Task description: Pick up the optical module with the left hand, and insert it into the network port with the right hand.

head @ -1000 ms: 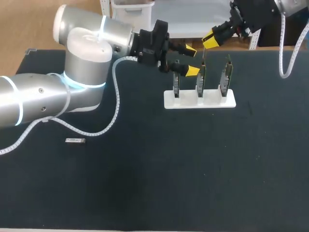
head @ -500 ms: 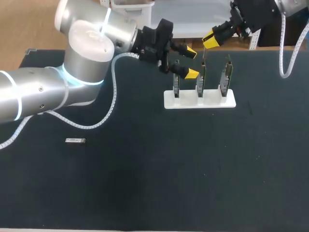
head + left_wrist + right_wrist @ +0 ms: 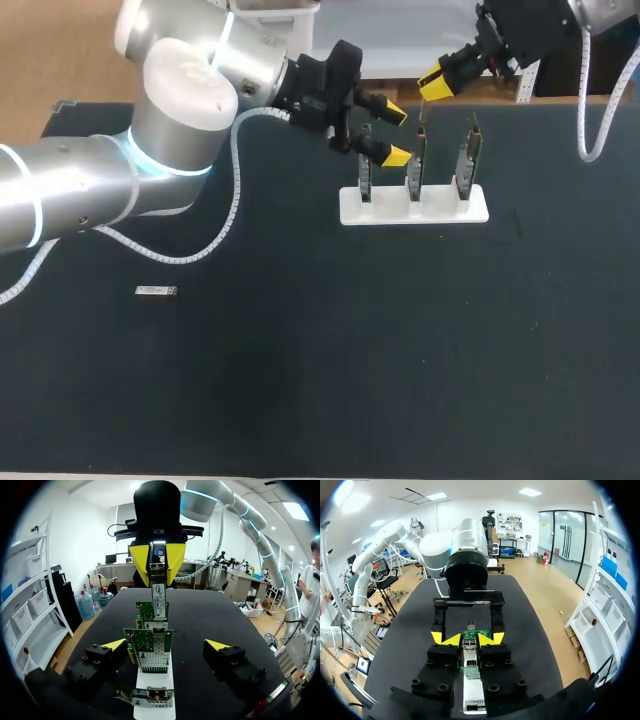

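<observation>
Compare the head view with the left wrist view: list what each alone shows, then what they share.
Only the head view: a small silver part lying alone on the dark table, well away from the stand.
Only the left wrist view: the labelled optical module, clamped between the fingers of the right gripper, past the cards.
Both: the white stand, its three green cards, and the open left gripper at the stand's end card.
</observation>
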